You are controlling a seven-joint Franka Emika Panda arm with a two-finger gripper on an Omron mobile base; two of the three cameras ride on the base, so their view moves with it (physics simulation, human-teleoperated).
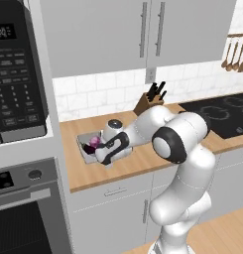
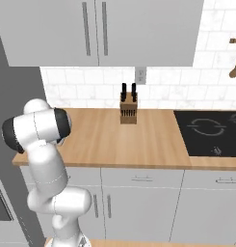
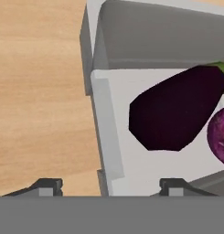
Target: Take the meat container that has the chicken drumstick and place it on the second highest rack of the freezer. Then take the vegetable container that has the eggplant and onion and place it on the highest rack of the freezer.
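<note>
In the left base view, the white arm bends down over the wooden counter (image 1: 143, 158) and its gripper (image 1: 104, 155) reaches into a grey container (image 1: 88, 149) that sits on the counter near the left end, just right of the tall unit with the microwave (image 1: 16, 74) and the oven (image 1: 24, 208). Inside the container a pink-purple onion (image 1: 94, 142) shows, with the dark eggplant (image 1: 87, 148) just beside it. A knife block (image 1: 150, 101) stands against the tiled wall behind, and a black cooktop (image 1: 222, 114) lies further right.

In the right base view, the arm's elbow stands at the left edge, and the counter (image 2: 114, 140) stretches right past the knife block (image 2: 128, 108) to the cooktop (image 2: 208, 130).

In the hand view, the two finger tips (image 3: 49, 186) stand well apart (one over bare wood, the other over the container's floor), with the container's (image 3: 106, 137) near wall between them. They do not touch the wall, so nothing is gripped. The eggplant (image 3: 177, 112) lies on the pale floor, its green cap at the right edge, and the onion (image 3: 221, 137) sits just beside it, partly cut off.
</note>
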